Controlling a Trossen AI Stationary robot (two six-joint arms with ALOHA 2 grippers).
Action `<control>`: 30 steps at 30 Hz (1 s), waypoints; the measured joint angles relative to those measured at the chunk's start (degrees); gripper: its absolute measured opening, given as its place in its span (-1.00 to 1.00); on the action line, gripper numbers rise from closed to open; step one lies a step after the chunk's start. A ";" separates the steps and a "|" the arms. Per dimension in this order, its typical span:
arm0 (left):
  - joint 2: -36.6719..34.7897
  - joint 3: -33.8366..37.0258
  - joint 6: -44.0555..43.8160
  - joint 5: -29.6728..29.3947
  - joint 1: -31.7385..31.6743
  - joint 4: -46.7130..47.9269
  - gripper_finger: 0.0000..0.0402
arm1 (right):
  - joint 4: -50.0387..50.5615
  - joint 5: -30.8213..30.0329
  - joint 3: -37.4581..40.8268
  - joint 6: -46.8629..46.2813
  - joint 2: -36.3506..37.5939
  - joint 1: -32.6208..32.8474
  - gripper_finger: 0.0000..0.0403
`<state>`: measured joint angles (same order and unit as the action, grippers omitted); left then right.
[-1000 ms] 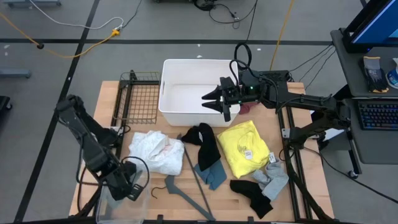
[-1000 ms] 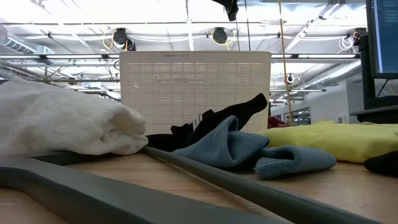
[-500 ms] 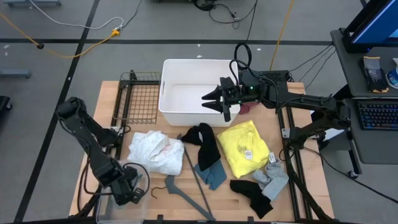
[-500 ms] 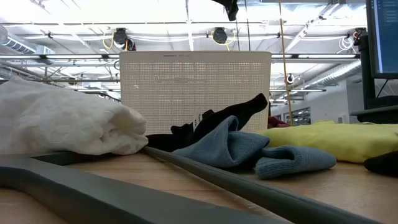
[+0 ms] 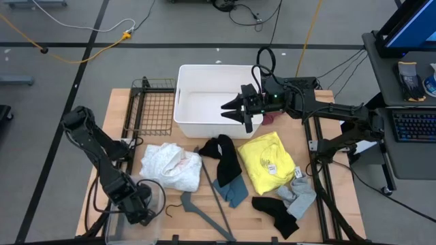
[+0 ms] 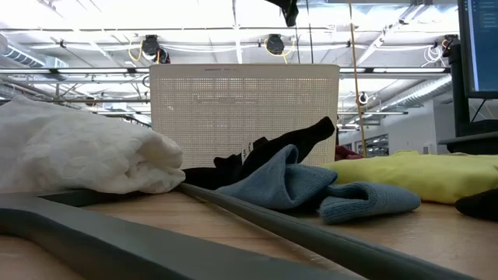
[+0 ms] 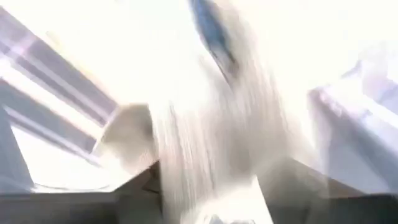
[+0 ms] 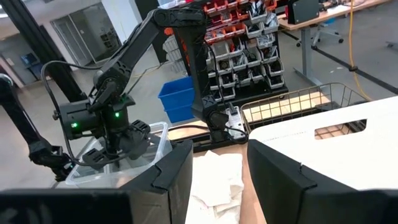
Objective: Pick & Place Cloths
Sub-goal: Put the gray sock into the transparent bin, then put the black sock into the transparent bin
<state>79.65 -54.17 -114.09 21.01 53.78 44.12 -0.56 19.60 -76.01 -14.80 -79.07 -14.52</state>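
Jaws of the right gripper stand partly open and empty over the white bin's right edge. The left gripper, near-left over a clear container, is opening. Cloths lie across the surface.

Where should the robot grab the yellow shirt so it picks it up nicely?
Probably best from straight above, pinching the yellow shirt near its middle, where it lies flat and bare. Its lower corner is crowded by the grey cloth. The open right gripper hovers closest, over the white bin.
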 joint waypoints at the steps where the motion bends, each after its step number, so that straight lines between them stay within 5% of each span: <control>1: -0.01 0.00 1.48 1.27 0.00 -0.76 0.06 | 0.02 0.01 0.00 -0.12 0.00 0.00 -0.28; 6: -1.09 0.00 6.66 7.73 -0.25 -3.88 0.32 | 0.02 0.01 0.00 -0.16 0.00 0.00 -0.29; 10: -4.99 -0.48 1.60 5.03 -0.38 -5.49 0.43 | 0.00 0.01 0.00 -0.16 0.00 0.00 -0.29; 19: -17.10 -3.63 -4.24 -29.35 0.64 -4.73 0.47 | 0.78 1.74 0.00 0.45 0.00 -0.15 -0.28; 25: -20.97 -3.66 10.96 -43.34 -5.03 -4.55 0.47 | 9.47 7.53 -0.01 1.35 1.31 -0.52 -0.32; 30: -22.47 -3.67 28.20 -49.18 -13.13 -4.63 0.47 | 21.27 7.33 0.00 4.83 4.33 -0.52 -0.32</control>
<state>57.18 -57.84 -85.89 -28.17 40.65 39.49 20.71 26.93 -76.01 -9.97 -74.73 -15.04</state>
